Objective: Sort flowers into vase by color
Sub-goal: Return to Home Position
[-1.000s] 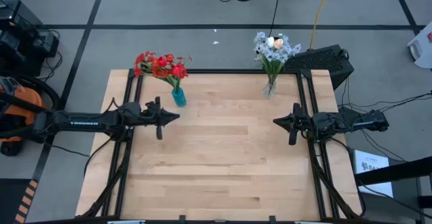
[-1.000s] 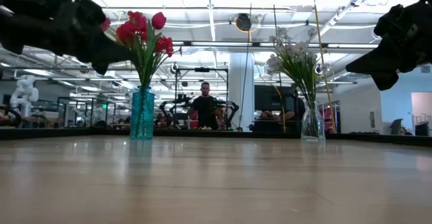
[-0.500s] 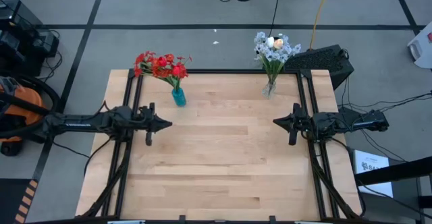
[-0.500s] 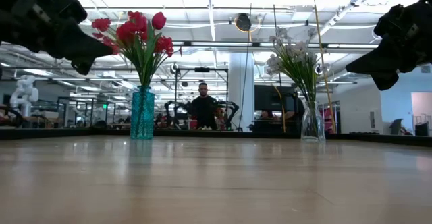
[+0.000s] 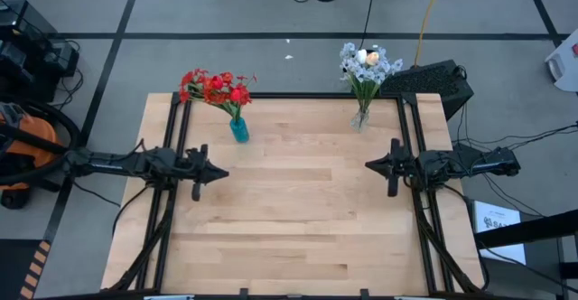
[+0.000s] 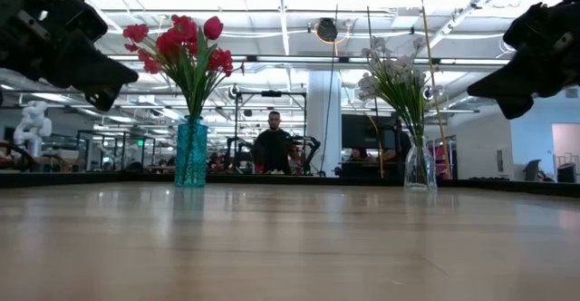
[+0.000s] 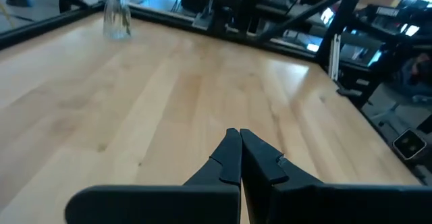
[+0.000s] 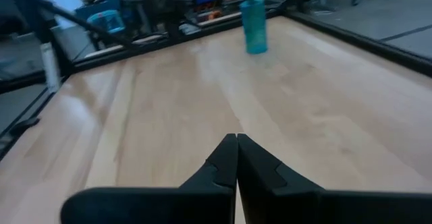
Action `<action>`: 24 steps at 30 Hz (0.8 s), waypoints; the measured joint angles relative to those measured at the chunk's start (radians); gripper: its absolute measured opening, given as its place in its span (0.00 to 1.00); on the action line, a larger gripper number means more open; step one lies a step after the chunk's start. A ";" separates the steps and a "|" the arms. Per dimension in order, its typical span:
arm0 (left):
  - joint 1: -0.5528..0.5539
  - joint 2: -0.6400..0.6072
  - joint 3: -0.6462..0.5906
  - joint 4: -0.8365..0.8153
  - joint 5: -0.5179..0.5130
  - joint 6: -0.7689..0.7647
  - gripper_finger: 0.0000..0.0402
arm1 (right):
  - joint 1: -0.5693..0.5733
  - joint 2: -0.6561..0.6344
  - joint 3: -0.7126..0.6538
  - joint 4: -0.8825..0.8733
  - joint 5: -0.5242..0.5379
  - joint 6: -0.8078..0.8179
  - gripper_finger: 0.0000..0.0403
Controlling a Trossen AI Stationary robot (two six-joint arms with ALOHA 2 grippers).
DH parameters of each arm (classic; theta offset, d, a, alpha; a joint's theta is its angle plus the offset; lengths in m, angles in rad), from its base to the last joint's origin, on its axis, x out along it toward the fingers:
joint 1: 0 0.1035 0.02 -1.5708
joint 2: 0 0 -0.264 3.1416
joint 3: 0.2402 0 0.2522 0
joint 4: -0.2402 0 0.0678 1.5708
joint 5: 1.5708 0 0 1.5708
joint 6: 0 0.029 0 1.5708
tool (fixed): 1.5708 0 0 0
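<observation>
Homing step: red flowers [image 5: 215, 88] and white flowers [image 5: 366, 65] vased at the far edge of the table [image 5: 298, 228]; left gripper [image 5: 223, 171] and right gripper [image 5: 368, 164], fingers together, empty, need only settle at its side edges.

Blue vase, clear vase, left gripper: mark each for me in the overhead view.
blue vase [image 5: 239, 131]: high view, on its teal body.
clear vase [image 5: 361, 117]: high view, on its glass body.
left gripper [image 5: 221, 171]: high view, at the tips of its shut fingers.

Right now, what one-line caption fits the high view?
Red flowers in blue vase, white flowers in clear vase, left gripper and right gripper over opposite table sides.
</observation>
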 joint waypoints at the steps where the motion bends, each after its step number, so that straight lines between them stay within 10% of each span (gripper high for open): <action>1: -0.001 -0.009 0.000 -0.001 0.000 0.000 0.00 | 0.000 0.000 0.000 0.000 -0.020 -0.006 0.00; 24: -0.004 -0.036 -0.003 0.006 -0.008 0.244 0.04 | 0.000 0.000 0.000 0.002 -0.095 -0.191 0.00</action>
